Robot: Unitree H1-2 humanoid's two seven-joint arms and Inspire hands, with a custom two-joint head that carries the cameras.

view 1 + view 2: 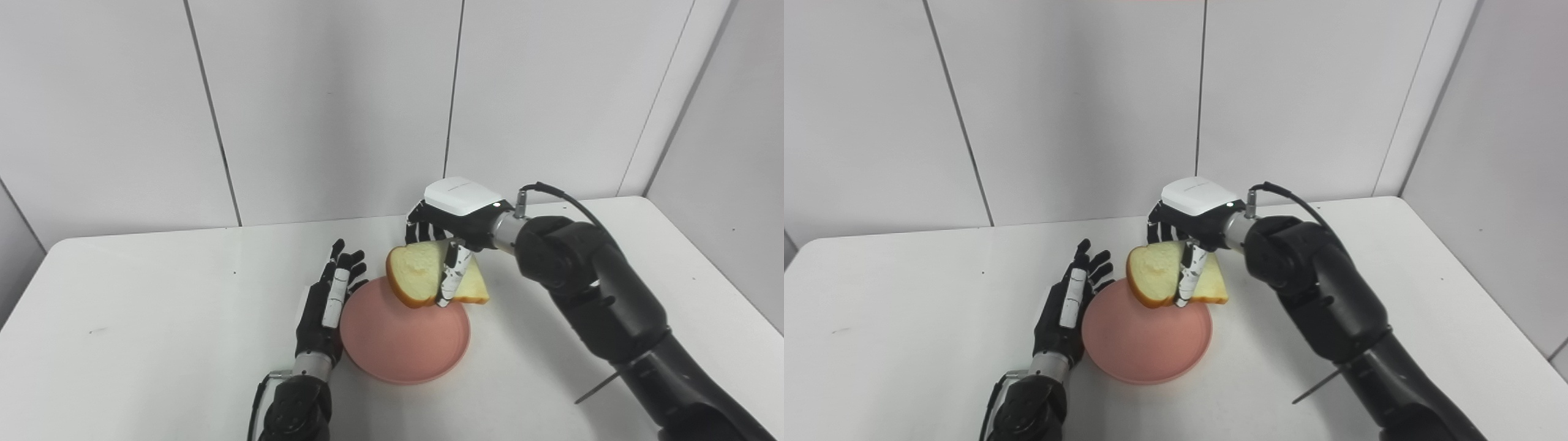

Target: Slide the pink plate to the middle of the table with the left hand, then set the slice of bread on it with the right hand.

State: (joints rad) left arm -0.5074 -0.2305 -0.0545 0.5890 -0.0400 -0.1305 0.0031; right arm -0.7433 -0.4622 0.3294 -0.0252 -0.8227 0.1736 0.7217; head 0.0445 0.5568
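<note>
A round pink plate (401, 346) lies near the middle of the white table. My left hand (327, 303) rests against the plate's left rim with its fingers stretched out and apart, holding nothing. A slice of bread (416, 275) with a brown crust hangs tilted above the plate's far edge. My right hand (450, 236) is shut on the bread from above, thumb across the front face and fingers behind it. The same bread (1157, 274) and plate (1145, 346) show in the right eye view.
The white table (153, 318) ends at a wall of grey panels behind, and its right edge runs near the right arm (612, 306). A thin dark rod sticks out beside the right forearm.
</note>
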